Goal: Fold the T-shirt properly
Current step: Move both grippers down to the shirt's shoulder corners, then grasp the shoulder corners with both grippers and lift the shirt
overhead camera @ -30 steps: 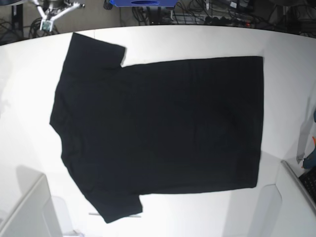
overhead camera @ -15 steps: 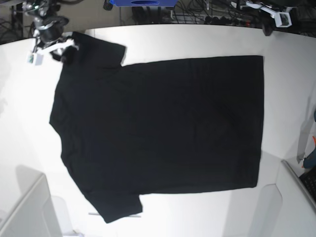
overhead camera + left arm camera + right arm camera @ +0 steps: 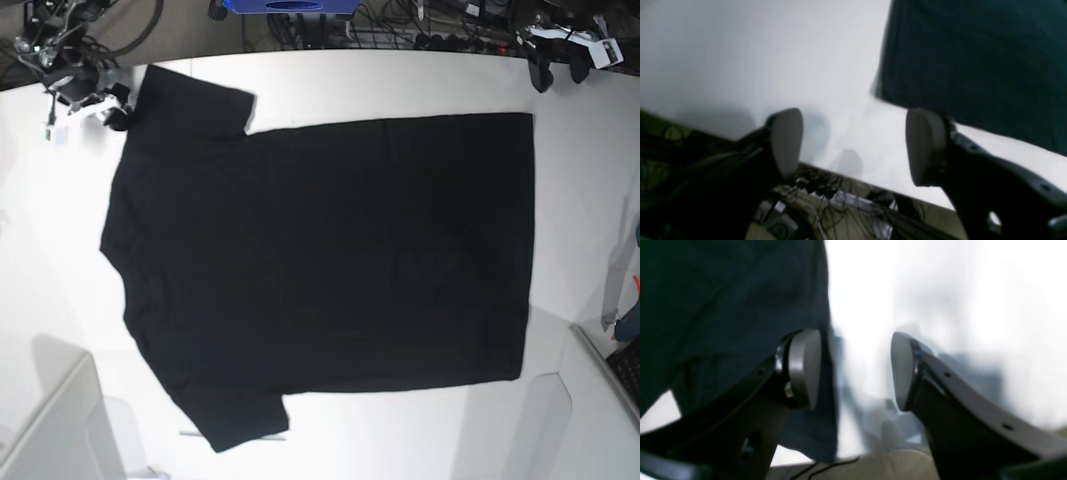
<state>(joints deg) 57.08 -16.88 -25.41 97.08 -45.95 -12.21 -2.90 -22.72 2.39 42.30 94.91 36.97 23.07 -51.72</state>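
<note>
since a moment ago both open pincers, right pincer (image 3: 85, 95) at the sleeve and left pincer (image 3: 560, 62) near the hem corner, have been brought to the black t-shirt (image 3: 330, 260) spread flat on the worktop (image 3: 400, 85), so corner grasps seem imminent.

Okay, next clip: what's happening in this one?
A two-armed robot is setting up to fold a black T-shirt lying spread flat on a white table. No fold is made yet. The right end effector is open beside the far sleeve, and the left end effector is open near the far hem corner. Neither grips cloth.
</note>
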